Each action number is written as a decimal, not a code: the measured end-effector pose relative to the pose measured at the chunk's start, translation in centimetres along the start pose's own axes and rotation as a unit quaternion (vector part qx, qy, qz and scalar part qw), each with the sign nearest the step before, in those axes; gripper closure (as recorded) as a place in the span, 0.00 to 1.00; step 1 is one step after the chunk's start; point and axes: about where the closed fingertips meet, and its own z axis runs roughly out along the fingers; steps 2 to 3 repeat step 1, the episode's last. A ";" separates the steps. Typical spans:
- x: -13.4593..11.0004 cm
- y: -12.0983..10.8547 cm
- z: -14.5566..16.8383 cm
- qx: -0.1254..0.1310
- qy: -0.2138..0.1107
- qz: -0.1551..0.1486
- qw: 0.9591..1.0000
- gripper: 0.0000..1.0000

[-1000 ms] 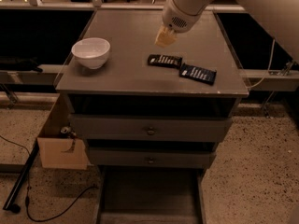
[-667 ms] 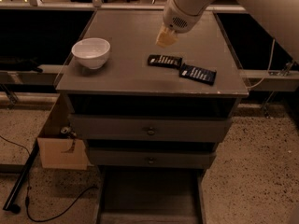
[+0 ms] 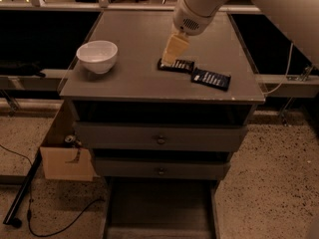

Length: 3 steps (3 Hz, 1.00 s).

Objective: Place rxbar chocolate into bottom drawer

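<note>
The rxbar chocolate (image 3: 182,65) lies flat on the grey cabinet top (image 3: 129,81), right of centre. The gripper (image 3: 168,59) hangs slanted over the bar's left end, its tip well above the wrapper; whether it is spread or closed I can't tell. A navy bar (image 3: 211,78) lies just beside, to the right. A white bowl (image 3: 97,56) sits well apart on the left. Below the 2 knobbed drawers (image 3: 160,139), the bottom drawer (image 3: 159,208) stands pulled out over the speckled floor (image 3: 269,183), showing plain grey inside. A cardboard box (image 3: 67,163) sits against the cabinet's left side.
</note>
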 end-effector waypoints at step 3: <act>0.0 0.0 0.0 0.000 0.000 0.000 1.000 0.00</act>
